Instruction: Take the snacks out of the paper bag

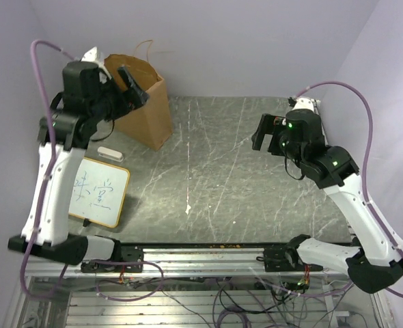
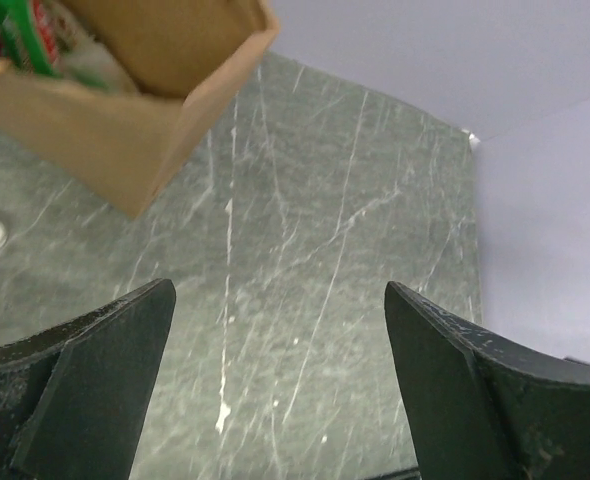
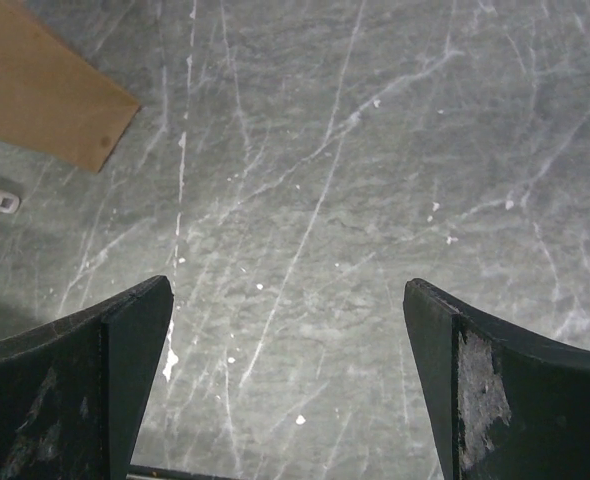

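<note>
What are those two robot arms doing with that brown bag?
They look ready to unpack it. The left gripper hangs open by the top of the paper bag, which stands at the back left of the table. The snacks are inside the bag, and none is out yet. The right gripper hovers open over the table, holding nothing.

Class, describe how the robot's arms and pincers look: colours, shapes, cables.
The left arm and right arm have white links, black joints, green lights and purple cables. The left pincer and right pincer each have two black, scuffed wedge fingers.
</note>
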Controlling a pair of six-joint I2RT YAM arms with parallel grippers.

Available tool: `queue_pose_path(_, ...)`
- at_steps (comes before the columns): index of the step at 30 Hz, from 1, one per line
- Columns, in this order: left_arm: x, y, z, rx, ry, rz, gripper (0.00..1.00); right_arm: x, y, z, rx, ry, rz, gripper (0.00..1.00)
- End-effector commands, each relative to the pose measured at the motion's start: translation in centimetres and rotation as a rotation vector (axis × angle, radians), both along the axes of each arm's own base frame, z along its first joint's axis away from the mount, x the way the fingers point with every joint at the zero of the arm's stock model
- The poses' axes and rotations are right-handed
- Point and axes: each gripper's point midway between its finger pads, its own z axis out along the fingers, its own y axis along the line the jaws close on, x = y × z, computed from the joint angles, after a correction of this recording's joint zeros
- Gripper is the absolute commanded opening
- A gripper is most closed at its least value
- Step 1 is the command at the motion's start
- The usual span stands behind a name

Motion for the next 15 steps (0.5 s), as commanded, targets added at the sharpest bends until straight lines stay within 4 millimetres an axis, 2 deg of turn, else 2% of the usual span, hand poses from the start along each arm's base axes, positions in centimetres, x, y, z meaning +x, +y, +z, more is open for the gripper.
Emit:
queue_pose_path(1,5.3,-2.4,2.5,-0.03,-0.082,-0.056,0.95,2.1,2.0,1.0,0.059,-0.051,0.044,1.0)
queue_pose_path(6,12.0,-2.9,2.8,-0.047,-0.131,-0.031,0.95,3.8,3.9,1.0,0.091,-0.066,0.087,1.0)
queue_pose_path(9,16.2,-2.8,2.9,-0.031,-0.198,-0.018,0.95,4.5,4.6,0.8,0.043,-0.079,0.145,1.0)
queue_pose_path(11,18.7,-2.2,3.6,-0.01,-0.244,0.0,0.95,4.9,4.5,0.5,0.002,-0.073,0.158,1.0)
queue_pose_path(15,23.5,-0.7,3.0,0.026,-0.297,0.049,0.97,5.5,4.8,0.0,-0.053,-0.056,0.195,1.0)
